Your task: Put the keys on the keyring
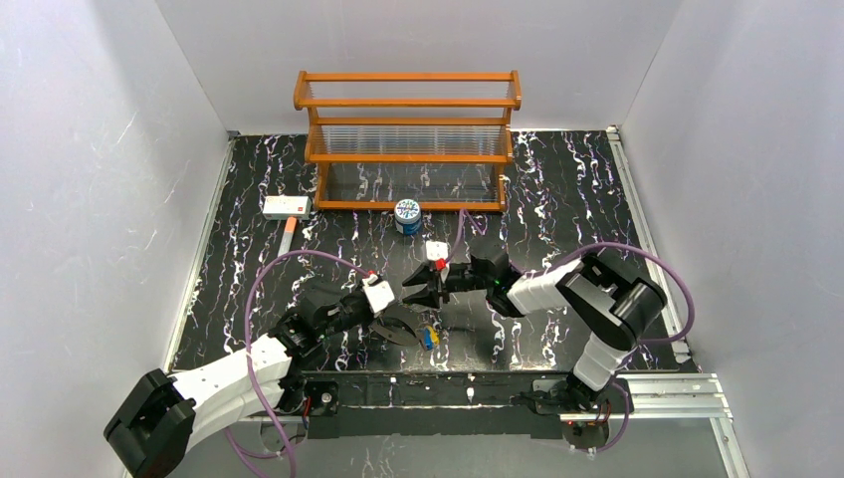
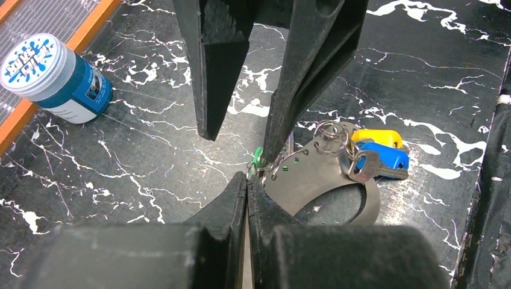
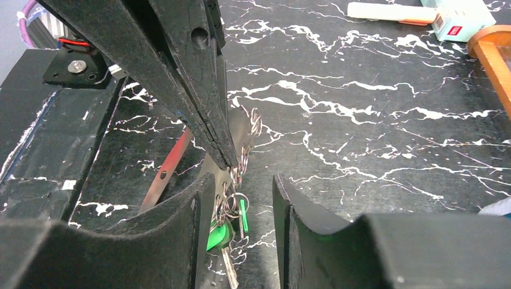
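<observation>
The left gripper (image 2: 247,180) is pinched closed on the edge of the keyring (image 2: 319,177) — a silvery, flat, curved band low over the black marbled worktop (image 2: 150,180). The right gripper (image 3: 242,180) stands with its jaws parted just beside that pinch, a green key (image 3: 217,239) close against one finger. The blue key (image 2: 385,158) and yellow key (image 2: 378,137) lie together at the band's other end — joined to it by small wire rings (image 2: 330,131).

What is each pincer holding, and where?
Left pincer is shut on the keyring, at its edge beside the green key; right pincer is open, holding nothing.
</observation>
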You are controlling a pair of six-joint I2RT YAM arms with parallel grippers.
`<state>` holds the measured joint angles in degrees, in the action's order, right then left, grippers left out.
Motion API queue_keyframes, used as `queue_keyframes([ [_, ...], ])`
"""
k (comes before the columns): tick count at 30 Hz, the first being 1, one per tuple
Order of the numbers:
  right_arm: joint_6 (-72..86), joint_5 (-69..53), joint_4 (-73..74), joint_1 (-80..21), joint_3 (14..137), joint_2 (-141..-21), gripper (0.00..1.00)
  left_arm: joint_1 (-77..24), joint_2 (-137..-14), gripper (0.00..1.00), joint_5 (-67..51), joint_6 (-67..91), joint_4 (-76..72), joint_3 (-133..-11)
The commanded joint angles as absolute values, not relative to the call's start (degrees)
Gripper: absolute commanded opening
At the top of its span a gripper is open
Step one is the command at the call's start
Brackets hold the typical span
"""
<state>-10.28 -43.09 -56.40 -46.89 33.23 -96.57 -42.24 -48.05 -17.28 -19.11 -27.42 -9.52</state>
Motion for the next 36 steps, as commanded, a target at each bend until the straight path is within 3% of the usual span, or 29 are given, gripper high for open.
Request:
queue_keyframes([
  [1, -9.58, -45.47, -61.60, -46.76, 35.24, -98.36, 0.47, -42.36, -47.28, 0.00, -17.20, -19.25, -29.27, -10.90],
  [15, -10.39, -46.47, -62.52, -46.76, 36.95, -103.51, 0.40, -42.36, -46.84, 0.00, -17.14, -19.19, -29.29, -10.90],
  [23, -12.08, -49.49, -60.40, -46.75, 38.20, -103.68, 0.27, -42.36, -47.20, 0.00, -17.21, -19.34, -29.27, -10.94],
  [33, -13.10, -44.18, -57.31, -46.76, 37.09, -101.63, 0.33, -42.36, -48.58, 0.00, -13.34, -14.49, -29.40, -11.31],
  [36, -14.12, -42.16, -54.90, -46.62, 37.42, -101.35, 0.34, -42.31, -49.56, 0.05, -10.53, -9.79, -29.54, -11.88],
])
